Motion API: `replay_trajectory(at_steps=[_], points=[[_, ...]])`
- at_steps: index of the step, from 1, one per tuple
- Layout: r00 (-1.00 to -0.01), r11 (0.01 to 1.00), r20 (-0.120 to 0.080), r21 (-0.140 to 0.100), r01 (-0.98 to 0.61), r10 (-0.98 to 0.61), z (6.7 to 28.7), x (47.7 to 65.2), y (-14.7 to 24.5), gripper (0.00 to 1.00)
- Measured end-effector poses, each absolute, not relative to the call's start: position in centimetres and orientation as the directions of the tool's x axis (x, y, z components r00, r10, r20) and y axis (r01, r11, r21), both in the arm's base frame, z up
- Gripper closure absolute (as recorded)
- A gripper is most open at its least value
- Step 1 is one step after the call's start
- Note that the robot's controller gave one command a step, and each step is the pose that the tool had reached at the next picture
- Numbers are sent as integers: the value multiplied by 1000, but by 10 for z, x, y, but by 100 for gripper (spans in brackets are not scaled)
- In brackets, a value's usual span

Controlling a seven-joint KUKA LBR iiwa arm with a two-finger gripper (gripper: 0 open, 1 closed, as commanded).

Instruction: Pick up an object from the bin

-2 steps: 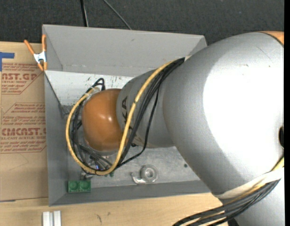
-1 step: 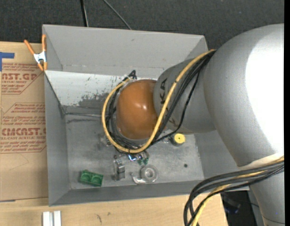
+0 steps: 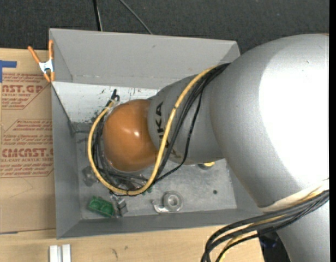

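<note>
Two things near the claw (image 3: pixel 120 203) (grip indiscernible): green piece (image 3: pixel 100 206) and seemingly metal ring (image 3: pixel 169 202).

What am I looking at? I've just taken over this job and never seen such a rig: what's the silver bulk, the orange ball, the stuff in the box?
The silver bulk is a robot arm, reaching in from the right over a grey metal bin. The one camera looks down from above, slightly from the side. The orange ball is a cover on the arm's wrist, with cables looped round it; both belong to the robot. On the bin floor near the front wall lie a small green piece and a silver ring-shaped part. The wrist hangs over the bin's left half. Whether anything is held, I cannot tell from here.
</note>
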State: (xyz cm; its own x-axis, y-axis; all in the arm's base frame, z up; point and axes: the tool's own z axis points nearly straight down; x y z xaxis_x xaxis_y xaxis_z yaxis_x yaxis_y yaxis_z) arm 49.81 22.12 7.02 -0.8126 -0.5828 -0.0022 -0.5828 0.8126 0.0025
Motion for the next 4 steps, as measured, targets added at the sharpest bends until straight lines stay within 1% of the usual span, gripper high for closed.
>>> replay_trajectory(at_steps=[1,2,3,4], points=[[-815,815,-1,2,-580,-580,70,499,219,100],[-577,577,-10,-4,-817,-817,245,501,247,100],[-684,684,4,4,-729,-729,136,504,240,100],[-684,684,-2,2,-730,-730,140,505,240,0]])
